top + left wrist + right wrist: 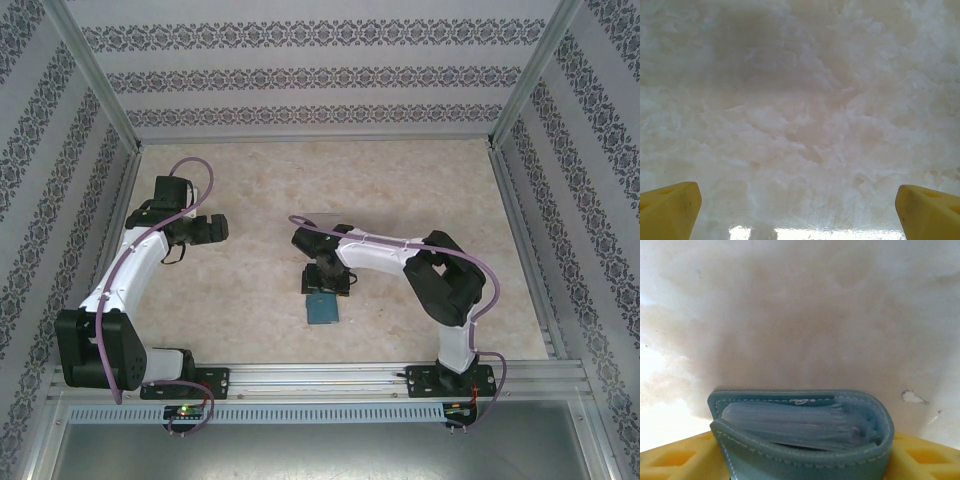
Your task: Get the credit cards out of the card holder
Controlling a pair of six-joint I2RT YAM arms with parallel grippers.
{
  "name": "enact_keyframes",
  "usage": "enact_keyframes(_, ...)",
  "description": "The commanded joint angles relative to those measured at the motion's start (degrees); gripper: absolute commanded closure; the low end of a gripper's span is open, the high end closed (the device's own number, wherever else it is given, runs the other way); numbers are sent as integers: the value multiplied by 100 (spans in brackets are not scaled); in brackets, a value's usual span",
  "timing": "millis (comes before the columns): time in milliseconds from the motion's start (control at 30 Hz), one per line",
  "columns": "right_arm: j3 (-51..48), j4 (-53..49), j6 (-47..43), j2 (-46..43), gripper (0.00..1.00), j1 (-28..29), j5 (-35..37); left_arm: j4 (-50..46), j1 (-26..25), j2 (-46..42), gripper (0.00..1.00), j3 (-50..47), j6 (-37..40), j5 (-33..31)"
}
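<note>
The small teal-blue stitched card holder lay mid-table, one edge between the right gripper's part-open yellow fingers; whether they pinched it was unclear. Best to pin one flap firmly, then bring over the wide-open, empty left gripper.

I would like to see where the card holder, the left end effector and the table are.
card holder (805,465), right wrist view, on its teal outer flap.
left end effector (799,210), left wrist view, midway between its yellow fingertips.
table (400,180), top external view, on bare marbled surface.
</note>
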Motion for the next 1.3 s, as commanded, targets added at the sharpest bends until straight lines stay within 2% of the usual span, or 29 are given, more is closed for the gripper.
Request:
enact_keyframes(0, 72, 26, 99, 51, 27, -68, 155, -188, 26, 42, 0, -7, 14, -13)
enact_keyframes(233, -84, -42, 72, -617, 16, -102, 204, -853, 21, 451, 0, 433, -163, 490)
enact_keyframes(367, -298, 7, -18, -1032, 16, -153, 183, -668, -25, 490, 0, 389, -607, 1454)
enact_keyframes(533, -622, 98, -258, -1420, 19, -332, -18, -298, -480, 461, 1, 143, -1394, 1834)
enact_keyframes(767, -1225, 317, -415, -1964, 24, -586, -235, -88, -1968, 456, 8, 149, -2271, 1406)
enact_keyframes(800, -1350, 377, -420, -2036, 25, -616, -297, -59, -2168, 487, 10, 169, -2363, 1336)
enact_keyframes(867, -1601, 537, -448, -2192, 27, -735, -446, 19, -2568, 605, 22, 199, -2551, 1244)
enact_keyframes(967, -1942, 735, -509, -2433, 28, -926, -641, 27, -3085, 804, 32, 256, -2829, 1046)
enact_keyframes(1167, -2442, 996, -721, -2742, 31, -1328, -1003, -301, -4124, 1287, 47, 559, -3270, 294)
enact_keyframes(1267, -2564, 1029, -907, -2799, 31, -1526, -1134, -603, -4556, 1663, 51, 912, -3416, -27)
